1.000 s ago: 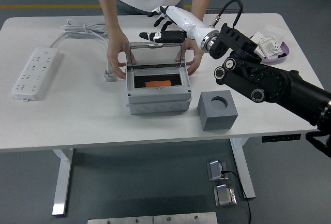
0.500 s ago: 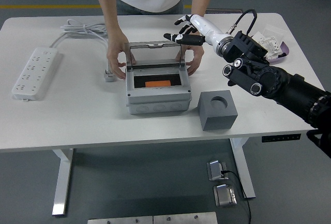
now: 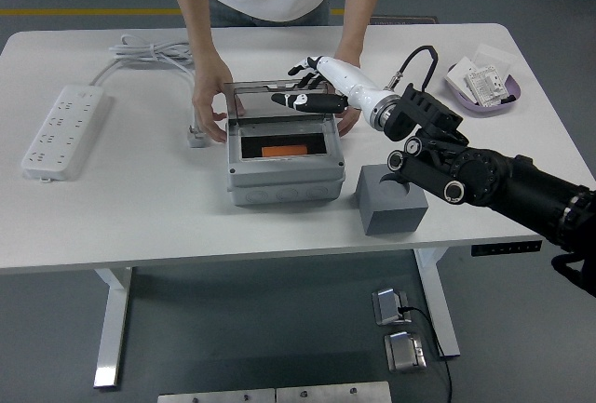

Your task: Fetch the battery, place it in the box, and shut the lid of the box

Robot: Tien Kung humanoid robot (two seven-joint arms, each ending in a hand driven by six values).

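Observation:
A grey box (image 3: 284,168) stands mid-table with an orange battery (image 3: 286,151) lying inside it. Its clear lid (image 3: 270,102) is tilted partway down over the opening. My right hand (image 3: 312,91), white with black fingertips, reaches in from the right with its fingers spread, and they rest on the lid's top edge. A person at the far side holds the box with a hand (image 3: 210,100) at its left rear corner and the other hand (image 3: 350,116) at its right rear corner. My left arm is out of view.
A grey block with a round hole (image 3: 392,198) stands right of the box, under my right forearm. A white power strip (image 3: 61,128) and its cable (image 3: 149,51) lie at the left. A purple tray with small packets (image 3: 484,87) sits at the far right.
My right hand swung out to the right, then came back left and lower onto the lid. The lid has tipped from upright to partway down.

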